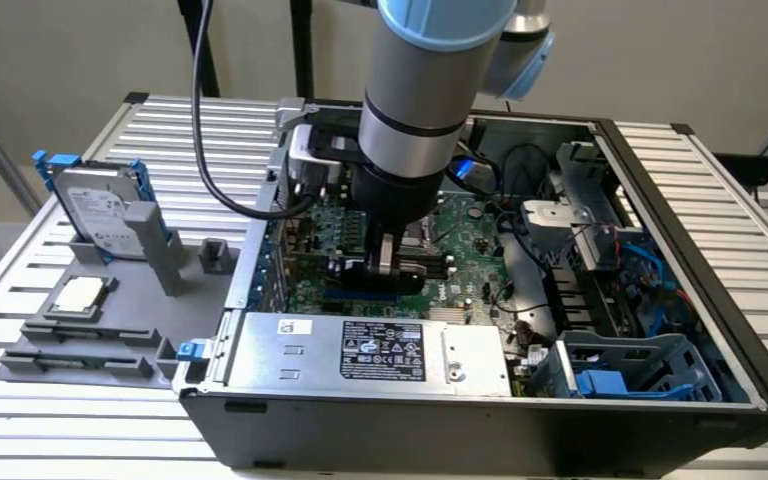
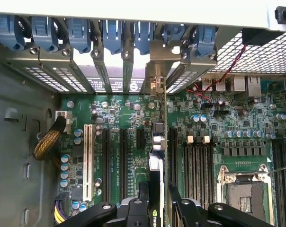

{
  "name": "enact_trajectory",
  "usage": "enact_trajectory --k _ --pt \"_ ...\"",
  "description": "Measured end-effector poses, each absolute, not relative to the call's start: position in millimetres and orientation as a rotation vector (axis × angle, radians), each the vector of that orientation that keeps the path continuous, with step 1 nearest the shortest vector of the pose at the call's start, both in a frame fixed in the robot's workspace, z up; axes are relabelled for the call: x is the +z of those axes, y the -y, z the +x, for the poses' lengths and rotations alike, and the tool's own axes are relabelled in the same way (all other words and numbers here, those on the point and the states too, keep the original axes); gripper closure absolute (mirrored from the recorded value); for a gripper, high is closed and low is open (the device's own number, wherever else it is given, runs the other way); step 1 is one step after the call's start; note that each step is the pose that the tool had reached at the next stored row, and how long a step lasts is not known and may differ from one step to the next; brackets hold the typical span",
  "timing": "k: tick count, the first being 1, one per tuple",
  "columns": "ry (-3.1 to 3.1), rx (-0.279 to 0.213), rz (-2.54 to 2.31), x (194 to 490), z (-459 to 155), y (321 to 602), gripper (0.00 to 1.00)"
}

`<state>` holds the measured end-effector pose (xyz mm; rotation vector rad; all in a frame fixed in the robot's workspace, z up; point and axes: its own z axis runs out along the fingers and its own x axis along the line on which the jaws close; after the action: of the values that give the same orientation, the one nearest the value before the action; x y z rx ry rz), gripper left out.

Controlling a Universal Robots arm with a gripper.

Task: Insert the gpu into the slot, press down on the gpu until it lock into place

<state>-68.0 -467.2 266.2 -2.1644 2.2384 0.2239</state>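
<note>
My gripper (image 1: pixel 390 266) reaches down into the open computer case and is shut on the gpu (image 1: pixel 381 274), a flat black card held on edge over the motherboard. A short stretch of the bright-blue slot (image 1: pixel 353 295) shows just below the card. In the wrist view the gpu (image 2: pixel 156 158) runs edge-on from between my fingers (image 2: pixel 142 201) toward the case's rear wall. Its metal bracket (image 2: pixel 155 85) lines up with a rear opening. There the card covers the slot, and I cannot tell how deep it sits.
The silver-labelled power supply box (image 1: pixel 371 350) lies close in front of the gripper. Cables (image 1: pixel 544 250) and a blue drive cage (image 1: pixel 624 372) sit toward the exterior view's right. Beside the card are a white slot (image 2: pixel 88 161), black memory slots (image 2: pixel 197 165) and the CPU socket (image 2: pixel 245 191). A hard drive (image 1: pixel 97 210) stands outside the case.
</note>
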Motion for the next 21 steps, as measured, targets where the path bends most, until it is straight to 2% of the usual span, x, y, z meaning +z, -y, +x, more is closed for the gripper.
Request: enact_trajectory --k 21 --pt "-2.237 0.223 -2.167 265.3 -66.2 467.2 0.74"
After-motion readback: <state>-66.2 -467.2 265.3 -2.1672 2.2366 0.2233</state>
